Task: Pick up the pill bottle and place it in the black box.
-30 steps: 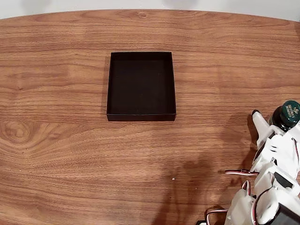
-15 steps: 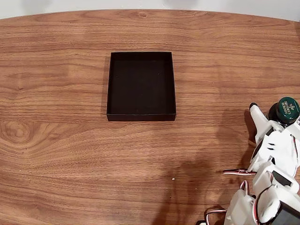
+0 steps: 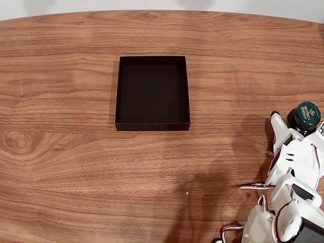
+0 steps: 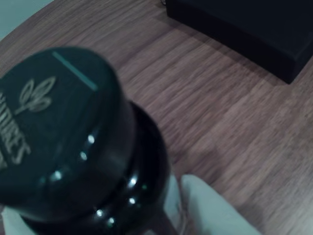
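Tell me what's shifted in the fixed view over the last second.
The pill bottle and the gripper around it moved together slightly toward the top-left of the fixed view, but the bottle is not held yet. The black box has not moved.

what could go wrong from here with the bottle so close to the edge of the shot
The gripper sits around the pill bottle, closing just under its cap, so the bottle could tilt or slip. The black box lies far across the table, and its low walls could catch the bottle on a low carry.
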Robot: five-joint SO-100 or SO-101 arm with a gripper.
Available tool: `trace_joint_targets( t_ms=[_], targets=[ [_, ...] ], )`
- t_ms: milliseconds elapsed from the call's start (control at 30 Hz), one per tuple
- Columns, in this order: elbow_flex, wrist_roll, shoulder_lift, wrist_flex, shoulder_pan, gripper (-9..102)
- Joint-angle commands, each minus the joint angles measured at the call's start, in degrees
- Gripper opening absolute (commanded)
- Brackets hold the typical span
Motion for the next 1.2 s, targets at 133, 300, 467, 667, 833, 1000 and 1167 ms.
trace_joint_targets(
  t_ms=[133,300,467,667,833,1000,1167],
  targets=[
    [-2.11,-0.62,1.67,-2.11,-4.13,28],
    [-2.11,0.09,3.52,-2.11,-6.5,27],
    [-2.11,0.44,4.57,-1.85,-9.4,26],
    [-2.11,-1.41,7.82,-1.67,-11.87,25],
    [-2.02,-2.11,9.84,-1.67,-12.74,25],
    [-2.02,-0.53,9.32,-0.62,-12.13,33],
    [-2.02,-1.32,6.59,-3.25,-10.99,41]
  ],
)
